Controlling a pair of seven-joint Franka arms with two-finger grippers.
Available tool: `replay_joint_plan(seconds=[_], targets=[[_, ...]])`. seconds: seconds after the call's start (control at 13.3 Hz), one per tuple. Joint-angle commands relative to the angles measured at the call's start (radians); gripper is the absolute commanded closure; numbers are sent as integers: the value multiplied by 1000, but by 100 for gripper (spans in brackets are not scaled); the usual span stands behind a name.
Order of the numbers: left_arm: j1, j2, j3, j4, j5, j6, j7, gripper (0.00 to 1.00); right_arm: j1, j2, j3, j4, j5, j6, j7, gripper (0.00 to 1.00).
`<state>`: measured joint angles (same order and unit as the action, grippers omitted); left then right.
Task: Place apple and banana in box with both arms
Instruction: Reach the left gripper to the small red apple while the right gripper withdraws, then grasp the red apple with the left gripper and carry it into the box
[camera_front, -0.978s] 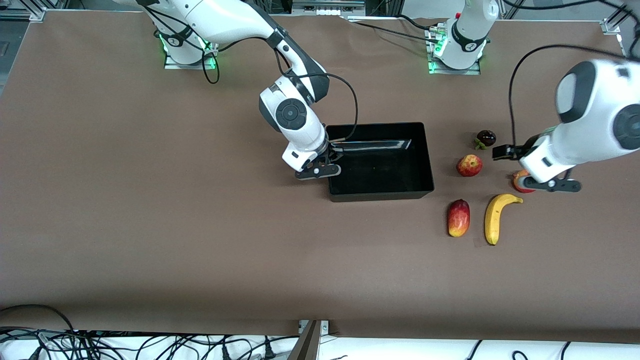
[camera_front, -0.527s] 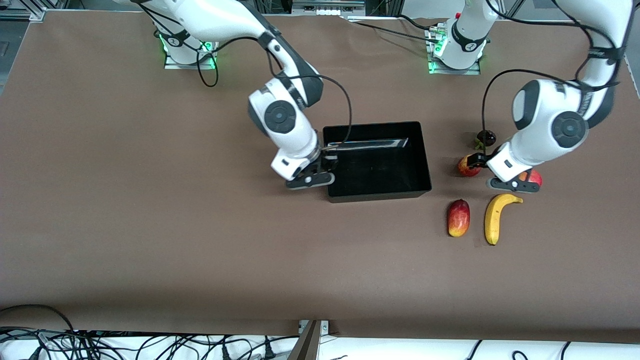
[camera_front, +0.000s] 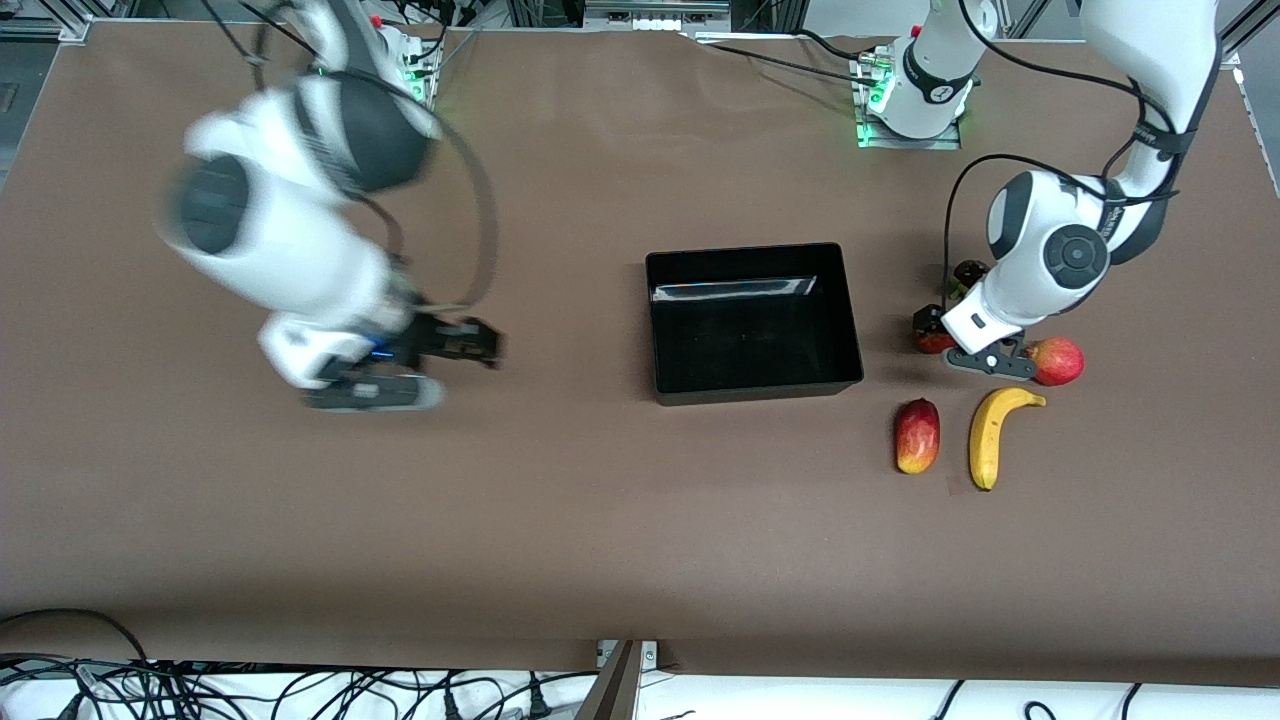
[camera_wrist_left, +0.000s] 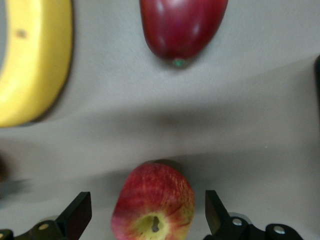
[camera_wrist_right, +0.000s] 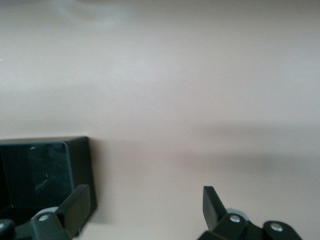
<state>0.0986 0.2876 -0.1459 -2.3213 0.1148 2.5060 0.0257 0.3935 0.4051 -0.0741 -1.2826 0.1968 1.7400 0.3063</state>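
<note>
The apple (camera_wrist_left: 152, 205) lies on the table between my left gripper's open fingers (camera_wrist_left: 75, 215). In the front view only a sliver of the apple (camera_front: 930, 343) shows beside my left gripper (camera_front: 985, 360), which hovers low over it. The banana (camera_front: 990, 435) lies nearer the front camera and also shows in the left wrist view (camera_wrist_left: 35, 60). The black box (camera_front: 755, 385) stands mid-table with nothing in it. My right gripper (camera_front: 375, 388) is open and holds nothing, over bare table toward the right arm's end. The right wrist view shows its gripper (camera_wrist_right: 145, 212) and a corner of the box (camera_wrist_right: 45, 175).
A pinkish-red round fruit (camera_front: 1057, 360) lies beside my left gripper. An elongated red-yellow fruit (camera_front: 918, 435) lies beside the banana and also shows in the left wrist view (camera_wrist_left: 182, 25). A dark fruit (camera_front: 970, 272) lies farther from the front camera than the apple.
My right gripper has left the box's wall and swung quickly toward the right arm's end. My left gripper has moved from over the pinkish fruit to over the apple.
</note>
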Motion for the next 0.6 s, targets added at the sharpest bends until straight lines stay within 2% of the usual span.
replay_joint_plan(seconds=[0.0,0.08,0.15,0.23,0.3,0.45,0.53], targets=[[3,25,-1,-10,16,28,16,0,-82,-167,-10,-102,3,-114,-114,0],[4,34,-1,-10,16,28,16,16,-123,-239,-10,-172,-3,-123,-145,0],[4,39,-1,-10,16,27,16,42,-152,-320,-10,-254,-16,-123,-160,0],[6,36,-1,-9,16,24,16,56,-177,-381,-10,-315,-28,-125,-167,0],[7,32,-1,-3,16,17,16,64,-200,-416,-3,-337,-71,-135,-179,0],[4,-22,-6,17,14,-18,11,63,-232,-422,20,-327,-138,-201,-206,0],[-2,-60,-12,52,13,-85,5,63,-232,-425,17,-322,-145,-212,-208,0]])
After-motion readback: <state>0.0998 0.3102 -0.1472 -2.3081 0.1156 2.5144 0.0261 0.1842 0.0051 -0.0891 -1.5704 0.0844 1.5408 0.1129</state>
